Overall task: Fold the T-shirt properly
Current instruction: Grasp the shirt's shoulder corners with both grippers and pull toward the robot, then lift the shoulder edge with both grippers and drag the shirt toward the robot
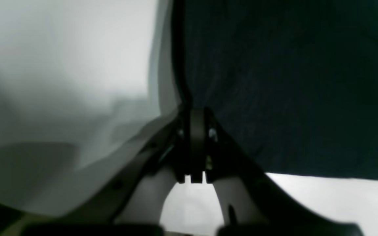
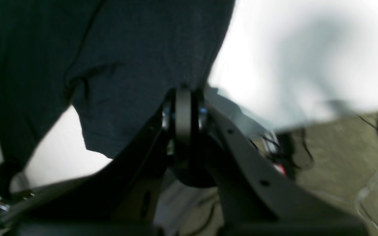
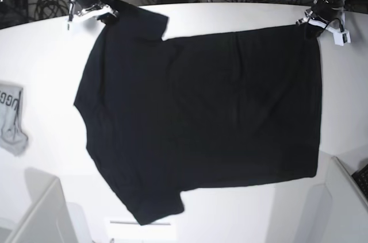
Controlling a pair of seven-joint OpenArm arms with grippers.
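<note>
Though unfolded — one T-shirt, two grippers

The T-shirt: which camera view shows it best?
The base view. There the whole black T-shirt is in view, its far edge held up and the rest spread on the white table, both sleeves visible. Each wrist view shows only blurred dark cloth pinched in the left gripper or right gripper.

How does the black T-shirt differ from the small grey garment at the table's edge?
The T-shirt is black and plain on the side showing; the grey garment is pale with dark lettering. The T-shirt is far larger and spread across the table; the grey garment sits partly out of view. The left gripper and right gripper pinch the T-shirt's far corners; nothing touches the grey garment. Both are cloth.
</note>
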